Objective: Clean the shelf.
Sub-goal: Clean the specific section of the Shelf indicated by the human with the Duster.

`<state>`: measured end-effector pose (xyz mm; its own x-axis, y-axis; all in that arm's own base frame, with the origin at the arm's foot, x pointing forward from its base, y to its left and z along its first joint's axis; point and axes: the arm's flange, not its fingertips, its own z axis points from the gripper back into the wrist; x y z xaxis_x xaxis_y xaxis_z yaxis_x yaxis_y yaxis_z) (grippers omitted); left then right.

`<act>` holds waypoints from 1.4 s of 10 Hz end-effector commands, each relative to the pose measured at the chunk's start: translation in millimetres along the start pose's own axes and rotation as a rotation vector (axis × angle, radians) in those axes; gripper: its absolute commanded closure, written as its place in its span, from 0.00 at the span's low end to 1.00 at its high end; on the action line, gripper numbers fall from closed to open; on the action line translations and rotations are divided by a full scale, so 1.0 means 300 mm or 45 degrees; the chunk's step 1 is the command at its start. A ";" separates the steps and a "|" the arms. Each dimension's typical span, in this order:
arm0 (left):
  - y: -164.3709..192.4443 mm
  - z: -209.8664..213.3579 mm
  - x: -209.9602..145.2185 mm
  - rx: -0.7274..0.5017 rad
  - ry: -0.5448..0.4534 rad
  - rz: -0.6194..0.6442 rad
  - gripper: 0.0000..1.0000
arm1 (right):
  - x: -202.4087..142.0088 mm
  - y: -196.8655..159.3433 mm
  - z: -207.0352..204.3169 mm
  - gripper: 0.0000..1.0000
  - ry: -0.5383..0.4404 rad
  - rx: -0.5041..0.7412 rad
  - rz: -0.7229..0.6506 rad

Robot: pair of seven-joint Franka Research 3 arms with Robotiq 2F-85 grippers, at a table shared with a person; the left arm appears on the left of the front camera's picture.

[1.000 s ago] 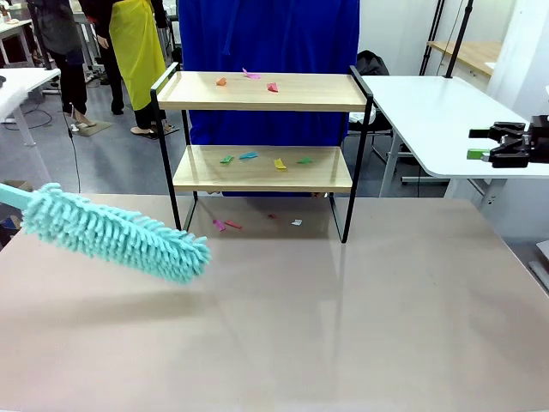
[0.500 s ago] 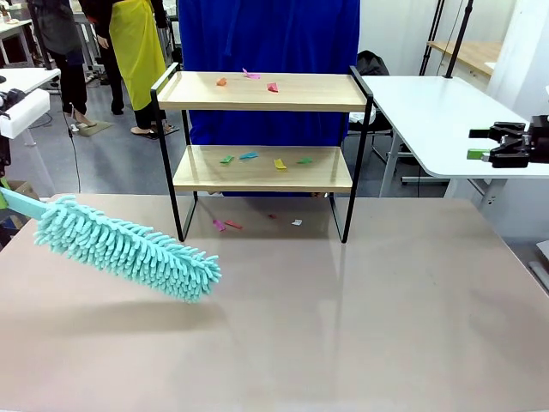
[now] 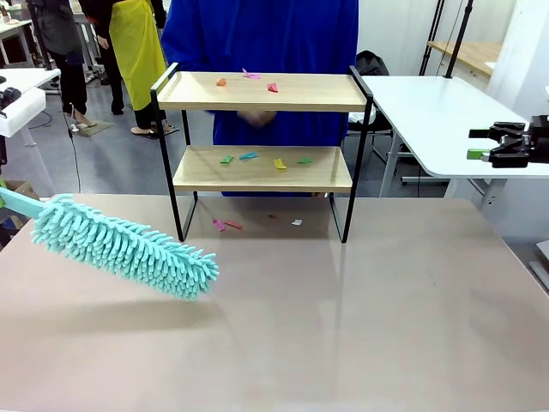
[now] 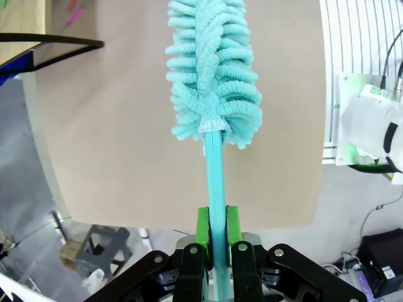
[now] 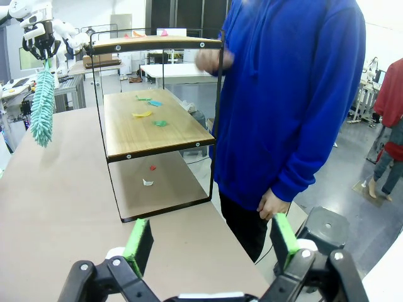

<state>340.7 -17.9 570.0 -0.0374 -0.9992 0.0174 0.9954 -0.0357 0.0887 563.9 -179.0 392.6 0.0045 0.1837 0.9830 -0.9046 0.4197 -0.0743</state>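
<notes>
Green pads of L pincer [image 4: 217,220] pinch teal duster [image 4: 213,75] handle; head hangs over worktop [image 3: 343,326], just left-front of shelf [image 3: 317,91] at far side. R pincer [image 5: 211,242] spread, empty. Next, I judge: raise head to top board, sweep paper scraps [image 3: 273,87] off sideways, avoid frame.

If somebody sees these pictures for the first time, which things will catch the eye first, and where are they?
The fluffy turquoise duster stands out most, held over the left side of the table by the left gripper, shut on its handle. Next comes the two-tier shelf at the far middle, with small coloured paper scraps on both boards and below it. A person in a bright blue top stands right behind it.
</notes>
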 end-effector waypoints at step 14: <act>-0.005 0.006 -0.003 0.012 -0.006 -0.013 0.87 | 0.011 0.000 -0.006 0.00 -0.002 0.003 0.008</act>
<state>340.6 -18.4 570.1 -0.0383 -0.9991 0.0164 0.9954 -0.0367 0.0889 563.9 -179.0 392.6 0.0045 0.1837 0.9830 -0.9046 0.4197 -0.0743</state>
